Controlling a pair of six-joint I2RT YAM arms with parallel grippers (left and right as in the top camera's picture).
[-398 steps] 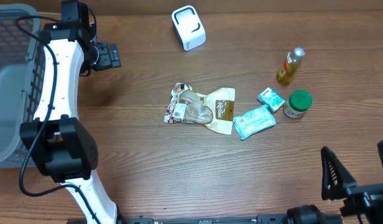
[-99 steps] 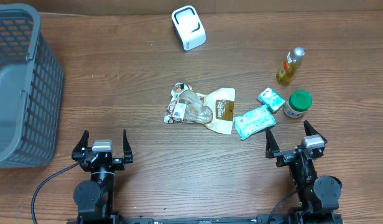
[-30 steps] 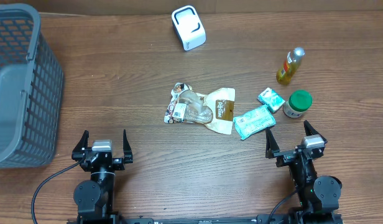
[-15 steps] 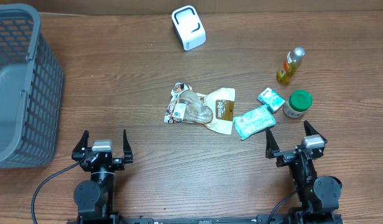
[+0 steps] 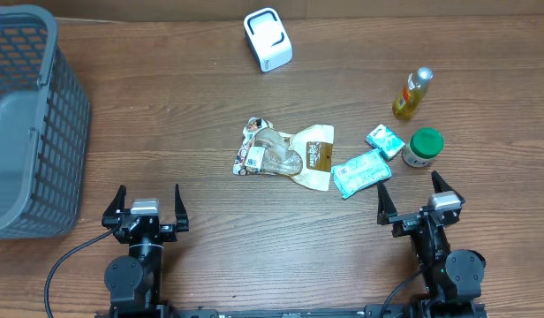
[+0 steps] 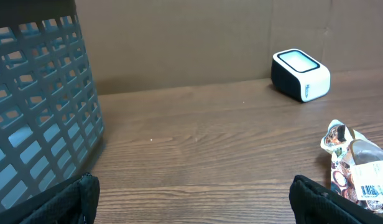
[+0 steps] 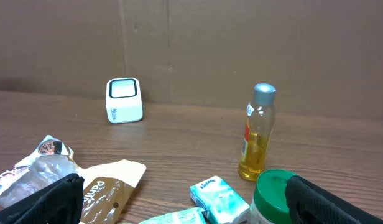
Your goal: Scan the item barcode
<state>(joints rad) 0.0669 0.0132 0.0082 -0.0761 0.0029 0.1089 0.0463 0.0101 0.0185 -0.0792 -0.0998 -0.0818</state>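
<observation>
The likeliest thing to scan is the clear snack bag. It lies flat, well ahead of both sets of jaws and roughly between them: ahead and to the right of the left gripper, ahead and to the left of the right gripper. Its long axis runs crossways to both. The barcode label faces up on the end toward the left arm, and you can read it from the left wrist view.

Both grippers are released, jaws spread wide with nothing in them.

A brown pouch is tucked against the bag on the right arm's side. Past that, a teal pack sits just ahead of the right jaws, with a small teal pack and a green-lidded jar beside it. A bottle stands upright further out.

The scanner is far ahead, beyond the bag. The basket is just to the left of the left jaws.

My guess is the left arm has the clean line, since it's bare table to the label end. The right arm would have to reach over the teal pack and pouch.
</observation>
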